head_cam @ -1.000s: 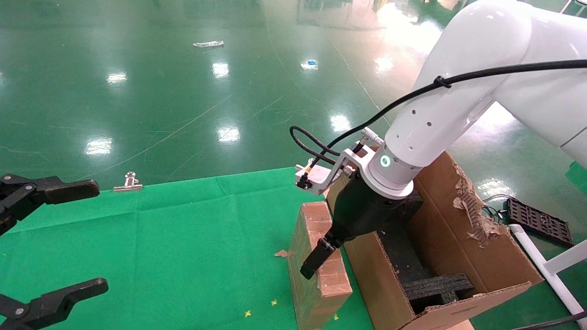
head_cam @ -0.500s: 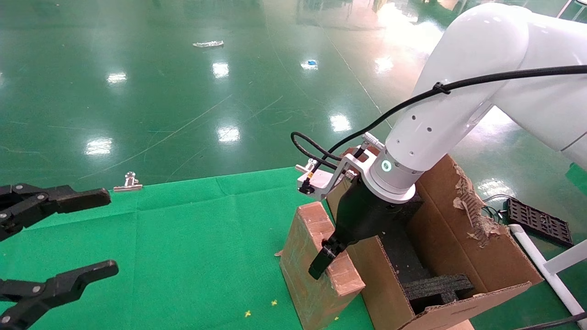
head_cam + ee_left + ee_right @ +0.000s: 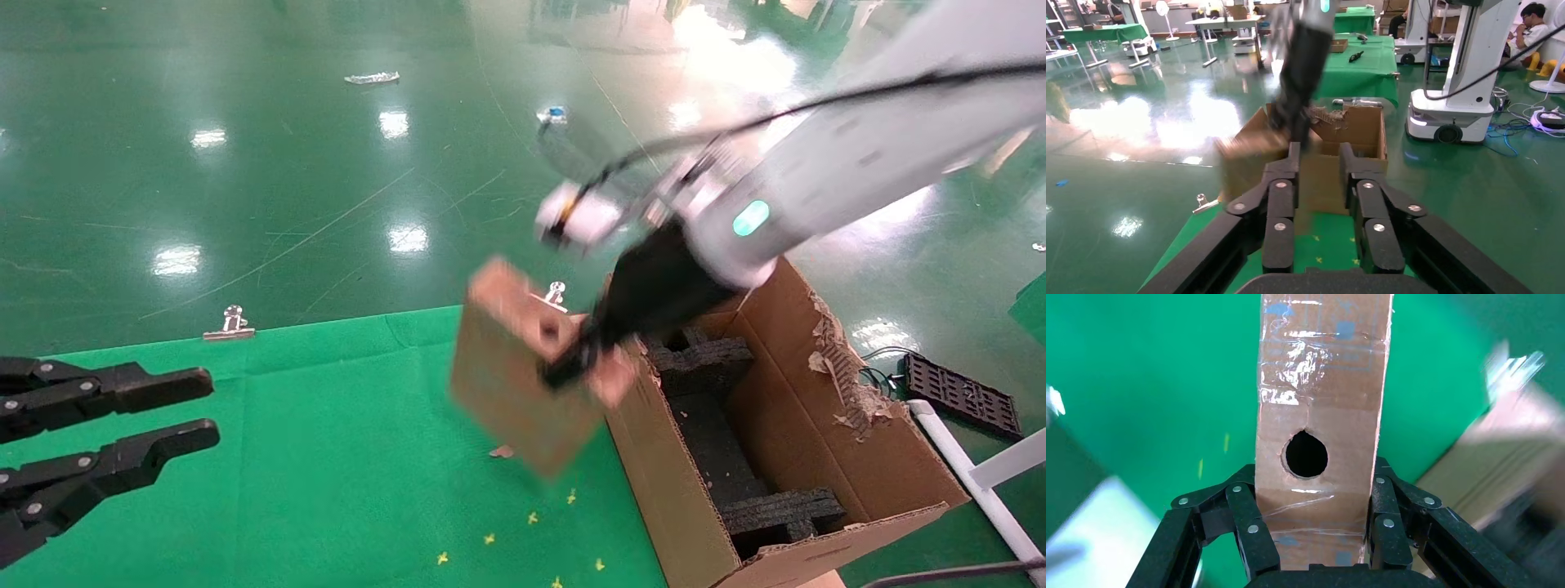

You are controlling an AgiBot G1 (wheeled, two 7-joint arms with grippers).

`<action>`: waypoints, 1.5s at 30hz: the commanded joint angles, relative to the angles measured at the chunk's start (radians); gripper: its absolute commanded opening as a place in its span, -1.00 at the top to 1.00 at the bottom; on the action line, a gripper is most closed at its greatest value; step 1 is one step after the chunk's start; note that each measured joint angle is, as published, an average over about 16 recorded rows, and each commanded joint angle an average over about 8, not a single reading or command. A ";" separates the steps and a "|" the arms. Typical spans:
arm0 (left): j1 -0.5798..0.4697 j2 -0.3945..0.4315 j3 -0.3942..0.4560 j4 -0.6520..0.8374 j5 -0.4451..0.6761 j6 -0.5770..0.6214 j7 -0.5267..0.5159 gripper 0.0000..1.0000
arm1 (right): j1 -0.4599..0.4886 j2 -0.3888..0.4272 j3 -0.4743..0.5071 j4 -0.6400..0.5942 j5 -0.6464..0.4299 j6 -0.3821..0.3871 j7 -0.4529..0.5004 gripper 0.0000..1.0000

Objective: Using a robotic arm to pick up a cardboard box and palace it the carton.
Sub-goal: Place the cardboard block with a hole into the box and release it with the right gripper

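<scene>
My right gripper [image 3: 582, 359] on the white robotic arm [image 3: 825, 184] is shut on the slim brown cardboard box [image 3: 515, 384] and holds it tilted in the air above the green cloth, just left of the carton [image 3: 817, 425]. In the right wrist view the taped box [image 3: 1321, 416] with its round hole sits between both fingers [image 3: 1251, 523]. The large carton stands open at the right with black foam inserts [image 3: 719, 457] inside. My left gripper [image 3: 184, 408] hovers at the far left, apart from the box, its jaws open a little and empty [image 3: 1318, 153].
A green cloth [image 3: 310, 457] covers the table. Two metal clips [image 3: 230, 325] sit at its far edge. Small yellow bits [image 3: 531, 518] lie near the carton. A black slotted block [image 3: 960, 396] and a white pipe frame [image 3: 981, 482] are on the right, glossy green floor beyond.
My right gripper has lifted the cardboard box off the cloth, up and tilted, moving fast. My left gripper's fingers have closed much nearer together.
</scene>
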 commanded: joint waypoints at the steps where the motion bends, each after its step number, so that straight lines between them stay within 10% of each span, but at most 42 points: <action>1: 0.000 0.000 0.000 0.000 0.000 0.000 0.000 1.00 | 0.016 0.055 0.044 0.010 0.030 0.050 -0.064 1.00; 19: 0.000 -0.001 0.001 0.000 -0.001 -0.001 0.001 1.00 | 0.161 0.182 0.030 -0.390 -0.172 -0.025 -0.188 1.00; 28: 0.000 -0.001 0.002 0.000 -0.001 -0.001 0.001 -0.95 | 0.112 0.137 -0.031 -0.595 -0.222 -0.126 -0.189 1.00; 45: -0.001 -0.001 0.003 0.000 -0.002 -0.001 0.001 -1.00 | -0.019 0.000 -0.093 -0.926 -0.280 -0.107 -0.217 1.00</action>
